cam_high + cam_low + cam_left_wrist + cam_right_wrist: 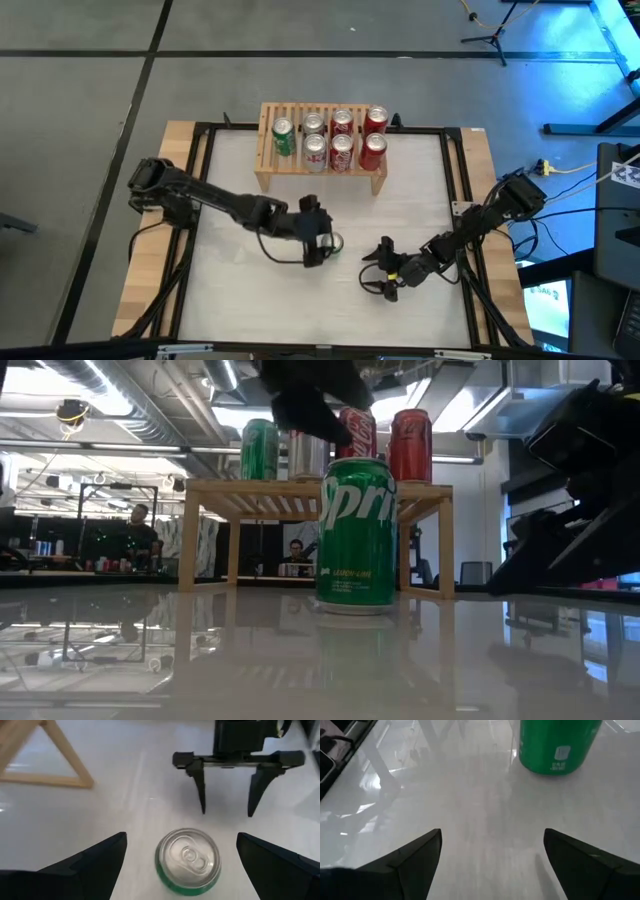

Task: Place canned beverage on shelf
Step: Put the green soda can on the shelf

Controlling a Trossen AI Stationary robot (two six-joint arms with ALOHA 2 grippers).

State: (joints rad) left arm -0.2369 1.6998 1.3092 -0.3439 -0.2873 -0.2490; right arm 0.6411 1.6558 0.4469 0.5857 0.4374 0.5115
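A green Sprite can (334, 242) stands upright on the white tabletop in front of the shelf; it also shows in the low view (355, 535) and from above in the left wrist view (188, 860). My left gripper (181, 840) is open just above the can, one finger on each side of its top, touching nothing. My right gripper (381, 266) is open and low over the table, to the right of the can and pointing toward it (555, 745). The light-wood shelf (268, 150) stands at the table's far side.
Several cans, green, silver and red, stand on the shelf's slatted top (340, 135). The left part of the top (268, 120) holds a green can. A black frame (200, 180) borders the white tabletop. People sit in the room beyond the table (135, 535).
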